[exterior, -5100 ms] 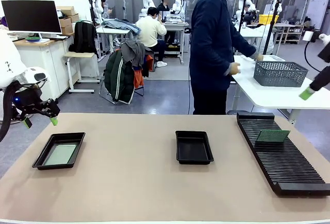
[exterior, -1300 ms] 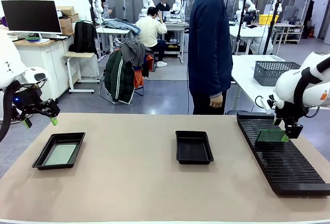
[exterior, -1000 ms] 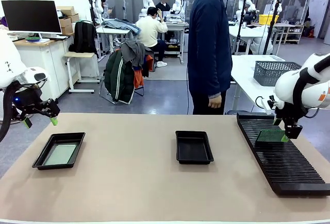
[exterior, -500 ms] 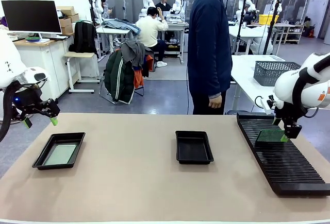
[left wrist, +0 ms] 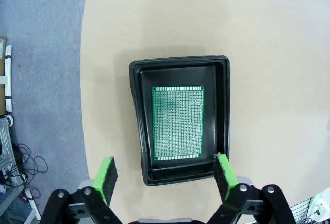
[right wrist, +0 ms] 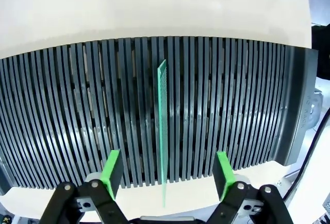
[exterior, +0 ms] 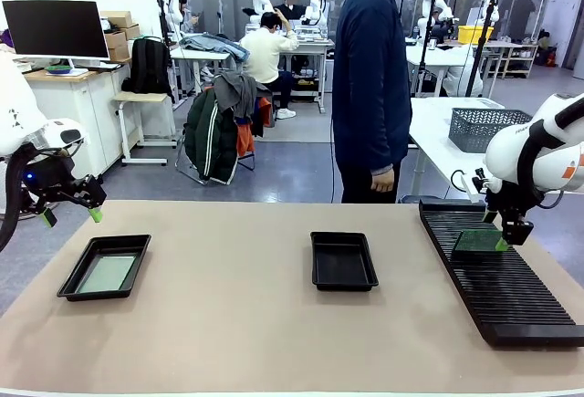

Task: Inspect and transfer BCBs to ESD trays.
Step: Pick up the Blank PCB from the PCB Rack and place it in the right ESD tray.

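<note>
Right wrist view: your right end effector (right wrist: pixel 167 170) stood spread, straddling the thin green board (right wrist: pixel 162 110) upright in the rack (right wrist: pixel 77 105), not touching it. The board was likely light, stiff and brittle; pinch its flat faces near the top edge. Your left end effector (left wrist: pixel 165 175) hung spread above a second board (left wrist: pixel 177 122) in its tray (left wrist: pixel 136 131).
</note>
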`<state>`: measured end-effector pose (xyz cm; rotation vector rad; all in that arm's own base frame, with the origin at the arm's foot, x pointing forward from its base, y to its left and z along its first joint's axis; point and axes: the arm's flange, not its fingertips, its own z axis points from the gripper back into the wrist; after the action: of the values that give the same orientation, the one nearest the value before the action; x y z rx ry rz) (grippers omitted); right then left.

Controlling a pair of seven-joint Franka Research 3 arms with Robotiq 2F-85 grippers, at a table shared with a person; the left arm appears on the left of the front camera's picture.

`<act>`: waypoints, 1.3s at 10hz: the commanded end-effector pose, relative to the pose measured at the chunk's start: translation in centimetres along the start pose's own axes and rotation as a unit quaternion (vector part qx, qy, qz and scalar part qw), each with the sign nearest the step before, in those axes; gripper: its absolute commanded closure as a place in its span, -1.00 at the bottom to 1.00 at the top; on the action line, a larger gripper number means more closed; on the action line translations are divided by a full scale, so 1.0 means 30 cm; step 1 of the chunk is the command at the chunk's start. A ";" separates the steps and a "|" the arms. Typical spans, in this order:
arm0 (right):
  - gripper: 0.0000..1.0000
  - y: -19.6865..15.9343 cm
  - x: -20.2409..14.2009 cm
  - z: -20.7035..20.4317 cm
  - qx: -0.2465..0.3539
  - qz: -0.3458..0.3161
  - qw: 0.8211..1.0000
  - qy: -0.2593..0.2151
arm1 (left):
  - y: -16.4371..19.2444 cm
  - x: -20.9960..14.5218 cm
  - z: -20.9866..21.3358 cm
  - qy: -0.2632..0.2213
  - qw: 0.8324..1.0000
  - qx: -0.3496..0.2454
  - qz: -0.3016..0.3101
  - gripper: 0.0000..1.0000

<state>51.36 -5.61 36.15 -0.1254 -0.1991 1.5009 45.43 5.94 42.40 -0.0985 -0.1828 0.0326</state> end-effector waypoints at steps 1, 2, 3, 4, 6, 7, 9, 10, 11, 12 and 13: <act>-0.63 0.011 0.001 -0.007 -0.016 -0.005 1.000 0.004 | 0.002 -0.007 -0.008 -0.007 1.000 0.002 0.001 -1.00; -0.61 0.007 -0.002 -0.010 -0.021 -0.005 1.000 -0.001 | 0.002 -0.007 -0.008 -0.007 1.000 0.002 0.001 -1.00; -0.42 0.009 -0.003 -0.012 -0.024 -0.004 1.000 -0.002 | 0.002 -0.007 -0.008 -0.007 1.000 0.002 0.001 -1.00; -0.39 0.009 -0.003 -0.017 -0.020 -0.004 1.000 -0.002 | 0.002 -0.007 -0.008 -0.007 1.000 0.002 0.001 -1.00; -0.18 0.012 -0.003 -0.013 -0.020 -0.006 1.000 0.000 | 0.002 -0.007 -0.008 -0.007 1.000 0.002 0.001 -1.00; 0.01 0.012 -0.004 -0.011 -0.018 -0.007 1.000 0.001 | 0.002 -0.007 -0.008 -0.007 1.000 0.002 0.001 -1.00; 0.22 0.012 -0.001 -0.010 -0.016 -0.008 1.000 0.002 | 0.002 -0.007 -0.008 -0.007 1.000 0.002 0.001 -1.00; 0.25 0.013 0.001 -0.010 -0.015 -0.008 1.000 0.004 | 0.002 -0.007 -0.008 -0.007 1.000 0.002 0.001 -1.00; 0.43 0.013 0.000 -0.011 -0.014 -0.008 1.000 0.003 | 0.002 -0.007 -0.008 -0.007 1.000 0.002 0.001 -1.00; 0.46 0.013 -0.002 -0.013 -0.012 -0.008 1.000 0.003 | 0.002 -0.007 -0.008 -0.007 1.000 0.002 0.001 -1.00; 0.43 0.012 -0.003 -0.016 -0.009 -0.008 1.000 0.004 | 0.002 -0.007 -0.008 -0.007 1.000 0.002 0.001 -1.00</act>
<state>51.31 -5.62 35.96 -0.1390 -0.2081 1.4973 45.43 5.94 42.41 -0.0985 -0.1828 0.0326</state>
